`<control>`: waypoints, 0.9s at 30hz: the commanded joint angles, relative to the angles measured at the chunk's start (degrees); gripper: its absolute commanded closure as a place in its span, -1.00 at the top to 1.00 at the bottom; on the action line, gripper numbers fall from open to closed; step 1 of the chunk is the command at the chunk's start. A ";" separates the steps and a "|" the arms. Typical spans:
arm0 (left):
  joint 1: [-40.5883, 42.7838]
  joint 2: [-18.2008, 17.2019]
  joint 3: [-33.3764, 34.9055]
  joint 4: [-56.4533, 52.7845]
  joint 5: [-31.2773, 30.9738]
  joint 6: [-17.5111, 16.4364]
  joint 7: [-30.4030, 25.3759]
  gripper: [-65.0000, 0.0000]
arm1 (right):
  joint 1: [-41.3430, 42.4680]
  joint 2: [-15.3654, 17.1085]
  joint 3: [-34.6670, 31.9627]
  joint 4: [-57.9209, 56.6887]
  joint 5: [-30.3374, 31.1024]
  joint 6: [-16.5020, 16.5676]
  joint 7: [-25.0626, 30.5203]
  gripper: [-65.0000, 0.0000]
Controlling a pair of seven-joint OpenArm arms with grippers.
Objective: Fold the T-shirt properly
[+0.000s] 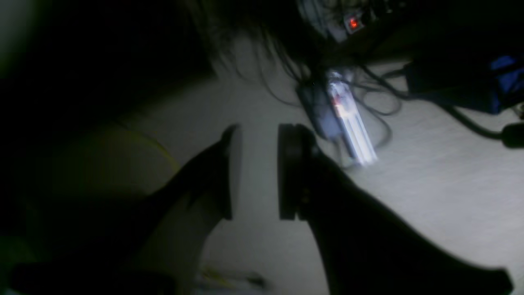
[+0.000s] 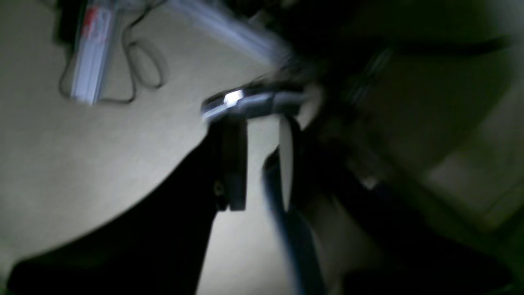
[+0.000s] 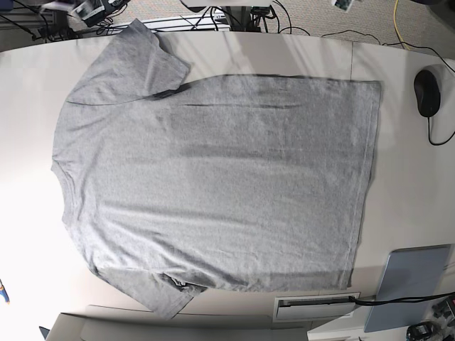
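While the grey T-shirt (image 3: 213,177) lies flat, plain side up, across mid-frame on the white table (image 3: 398,142), with left gripper (image 1: 260,172) and right gripper (image 2: 263,164) both parted and empty, off the cloth: risks bunching from uneven pinches.

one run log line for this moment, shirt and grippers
T-shirt: flat on table, plain side up, unfolded | left gripper: open, empty, off the shirt | right gripper: open, empty | arms: only gripper tips in base view
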 commanded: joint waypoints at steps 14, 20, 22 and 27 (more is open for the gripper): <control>-13.25 -8.83 -0.13 10.45 17.88 -3.43 10.97 -0.16 | -0.70 0.61 18.49 31.41 -12.15 8.90 -6.32 -0.40; -21.33 -9.03 -0.11 8.46 15.34 -13.14 8.74 -0.09 | 3.78 0.61 18.47 32.15 -13.11 9.09 -7.19 0.02; -24.02 -9.20 -0.11 6.10 15.41 -15.63 8.57 -0.09 | 3.91 0.61 18.47 32.15 -14.16 9.29 -7.39 0.02; -28.44 -12.31 -0.09 -0.98 15.41 -18.40 8.52 -0.09 | 3.93 0.61 18.47 32.15 -17.51 10.97 -6.75 0.02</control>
